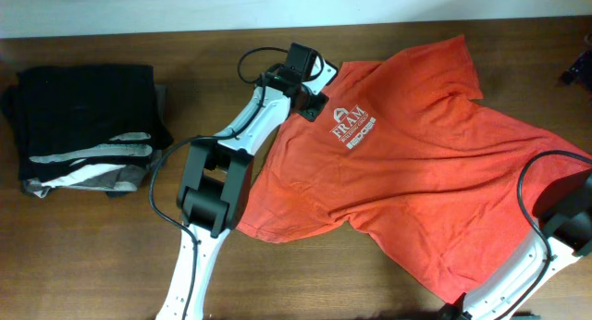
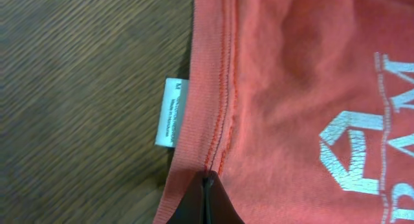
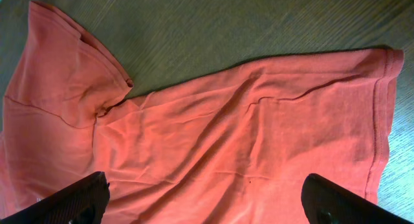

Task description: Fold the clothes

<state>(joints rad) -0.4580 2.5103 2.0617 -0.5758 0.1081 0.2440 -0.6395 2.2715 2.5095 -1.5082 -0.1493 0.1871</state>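
Note:
The clothes (image 1: 416, 163), an orange-red T-shirt, lie spread chest-up across the right half of the table, white logo (image 1: 354, 128) showing. My left gripper (image 1: 310, 96) sits at the collar. In the left wrist view the left gripper (image 2: 208, 179) is shut, its tips pinched on the collar seam (image 2: 223, 88), with a white size tag (image 2: 171, 112) poking out beside it. My right gripper (image 3: 206, 185) hovers open over the wrinkled lower body of the clothes (image 3: 246, 133), one dark finger (image 3: 84, 195) on each side and nothing between them.
A stack of folded black, grey and white garments (image 1: 88, 126) sits at the far left of the wooden table (image 1: 92, 255). The right arm (image 1: 555, 237) comes in from the bottom right corner. A sleeve (image 3: 65, 62) lies flat near the shirt's edge.

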